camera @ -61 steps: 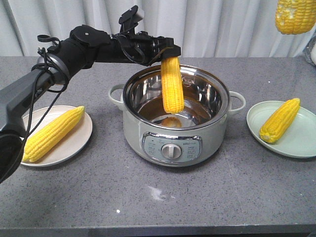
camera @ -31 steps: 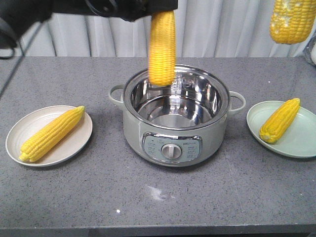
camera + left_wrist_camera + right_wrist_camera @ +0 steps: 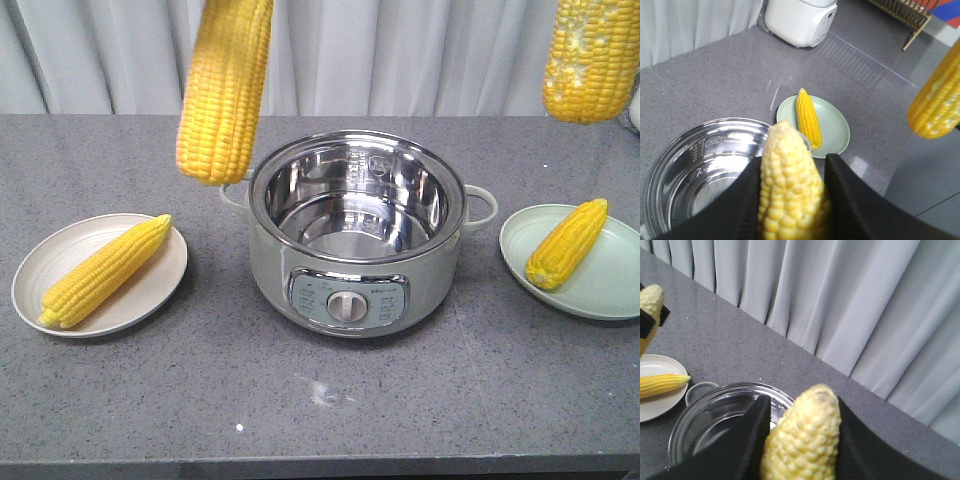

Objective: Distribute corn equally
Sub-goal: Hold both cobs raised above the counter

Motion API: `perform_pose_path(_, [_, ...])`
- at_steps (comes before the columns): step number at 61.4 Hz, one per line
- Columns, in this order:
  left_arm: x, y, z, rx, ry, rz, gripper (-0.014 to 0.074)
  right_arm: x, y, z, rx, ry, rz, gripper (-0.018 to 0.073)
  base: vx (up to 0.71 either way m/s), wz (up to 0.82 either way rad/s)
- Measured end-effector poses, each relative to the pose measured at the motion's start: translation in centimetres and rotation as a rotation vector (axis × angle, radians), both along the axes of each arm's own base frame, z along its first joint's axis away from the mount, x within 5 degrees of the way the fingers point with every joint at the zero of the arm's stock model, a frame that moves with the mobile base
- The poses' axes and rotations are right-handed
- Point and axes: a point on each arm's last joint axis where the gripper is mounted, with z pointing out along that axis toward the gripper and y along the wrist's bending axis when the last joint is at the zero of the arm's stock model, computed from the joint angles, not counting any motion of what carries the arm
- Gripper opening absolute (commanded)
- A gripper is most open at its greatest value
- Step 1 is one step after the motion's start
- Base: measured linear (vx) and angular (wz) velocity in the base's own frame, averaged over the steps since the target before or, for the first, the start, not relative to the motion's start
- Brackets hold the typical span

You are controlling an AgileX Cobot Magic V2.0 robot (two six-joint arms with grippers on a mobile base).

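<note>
Two corn cobs hang in the air in the front view. One cob (image 3: 225,90) hangs left of the pot and another with whitish patches (image 3: 590,60) at the top right; the grippers are cut off above. My left gripper (image 3: 794,165) is shut on its cob (image 3: 790,192), above the pot's rim. My right gripper (image 3: 804,405) is shut on the other cob (image 3: 805,440). A third cob (image 3: 105,270) lies on the beige plate (image 3: 155,285) at the left. A fourth (image 3: 568,243) lies on the green plate (image 3: 610,285) at the right.
A steel electric pot (image 3: 300,250) with side handles stands mid-table between the plates, with nothing in it. A white appliance (image 3: 800,17) sits at the counter's far end and a wooden rack (image 3: 905,12) beyond it. Grey curtains hang behind the table.
The left gripper has lifted its cob out of the pot, up and to the left toward the beige plate. The right-hand cob has barely shifted.
</note>
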Motion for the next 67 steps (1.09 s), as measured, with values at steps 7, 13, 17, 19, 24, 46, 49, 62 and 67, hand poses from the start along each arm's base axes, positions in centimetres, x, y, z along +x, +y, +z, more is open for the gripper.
perform_pose_path(7, [-1.1, 0.3, 1.0, -0.013, -0.016, 0.006, -0.0008, 0.0, 0.0, -0.1, -0.003, 0.010, 0.003, -0.0004, 0.00, 0.00])
perform_pose_path(13, [-1.3, 0.4, 1.2, -0.015, -0.021, 0.006, -0.0008, -0.1, 0.0, -0.1, -0.005, 0.013, 0.004, -0.0004, 0.00, 0.00])
perform_pose_path(17, [-1.3, 0.4, 1.2, -0.016, -0.020, 0.007, -0.0008, -0.1, 0.0, -0.1, -0.005, 0.013, 0.004, -0.0004, 0.00, 0.00])
perform_pose_path(19, [-1.3, 0.4, 1.2, -0.015, -0.018, 0.009, -0.0008, -0.1, 0.0, -0.1, -0.005, 0.013, 0.004, -0.0004, 0.00, 0.00])
perform_pose_path(24, [-1.3, 0.4, 1.2, -0.015, -0.018, 0.009, -0.0008, -0.1, 0.0, -0.1, -0.005, 0.014, 0.004, -0.0004, 0.00, 0.00])
perform_pose_path(46, [-1.3, 0.4, 1.2, -0.016, -0.016, 0.010, -0.0008, -0.1, 0.0, -0.2, -0.007, 0.018, 0.006, -0.0004, 0.00, 0.00])
perform_pose_path(49, [-1.3, 0.4, 1.2, -0.016, -0.016, 0.010, -0.0008, -0.1, 0.0, -0.2, -0.007, 0.020, 0.006, -0.0004, 0.00, 0.00])
perform_pose_path(62, [-1.3, 0.4, 1.2, -0.016, -0.016, 0.010, -0.0008, -0.1, 0.0, -0.2, -0.007, 0.020, 0.006, -0.0004, 0.00, 0.00])
perform_pose_path(67, [-1.3, 0.4, 1.2, -0.016, -0.016, 0.010, -0.0008, -0.1, 0.0, -0.2, -0.007, 0.020, 0.006, -0.0004, 0.00, 0.00])
